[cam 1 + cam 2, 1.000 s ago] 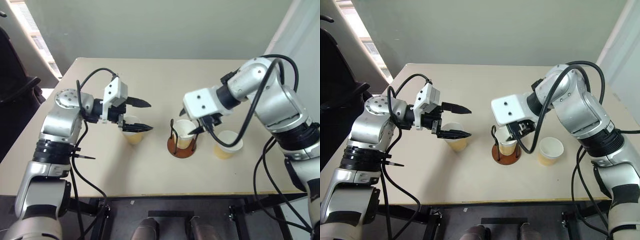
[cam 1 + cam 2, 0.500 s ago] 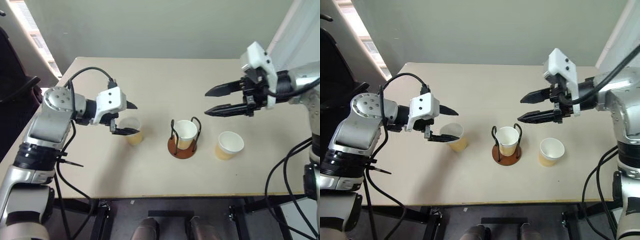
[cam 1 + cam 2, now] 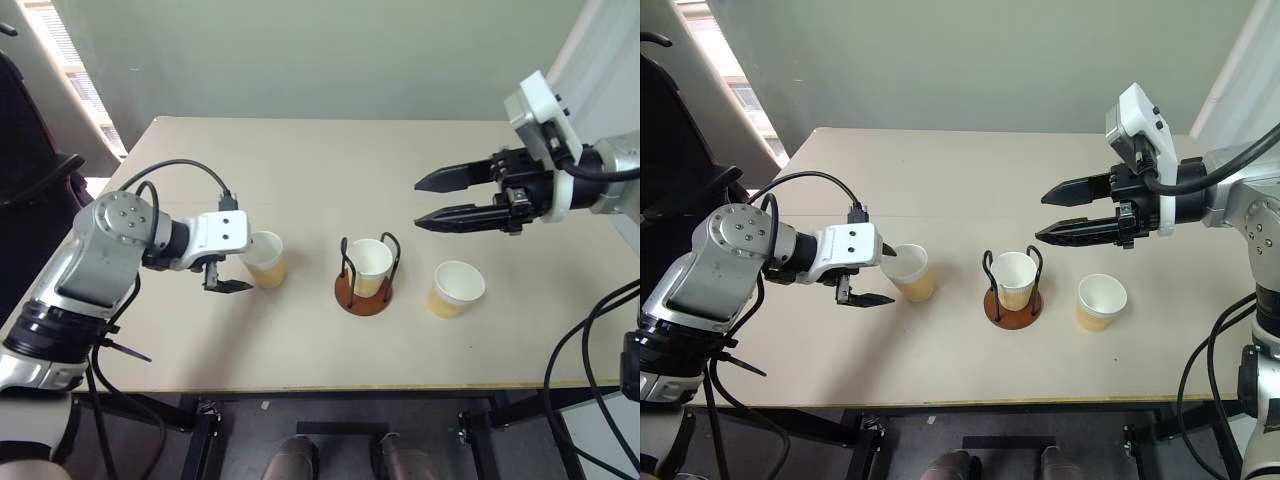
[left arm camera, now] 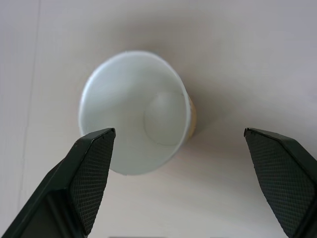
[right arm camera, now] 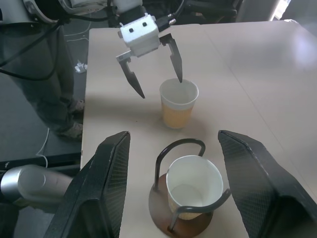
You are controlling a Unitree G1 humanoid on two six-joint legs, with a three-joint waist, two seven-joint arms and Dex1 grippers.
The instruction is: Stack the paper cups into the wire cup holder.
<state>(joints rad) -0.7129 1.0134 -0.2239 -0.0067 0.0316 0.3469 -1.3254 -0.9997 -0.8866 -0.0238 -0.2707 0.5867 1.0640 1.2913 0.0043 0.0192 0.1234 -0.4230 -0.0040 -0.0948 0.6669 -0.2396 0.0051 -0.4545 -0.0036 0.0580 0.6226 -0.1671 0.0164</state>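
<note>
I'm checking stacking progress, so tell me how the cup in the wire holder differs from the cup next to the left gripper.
The cup in the wire cup holder sits on the holder's reddish-brown disc, ringed by black wire loops; the cup by the left gripper stands on the bare table. The holder cup has no gripper near it, while the left gripper, open, is still above and beside the other cup. Both are upright, empty, tan-yellow outside and white inside.
</note>
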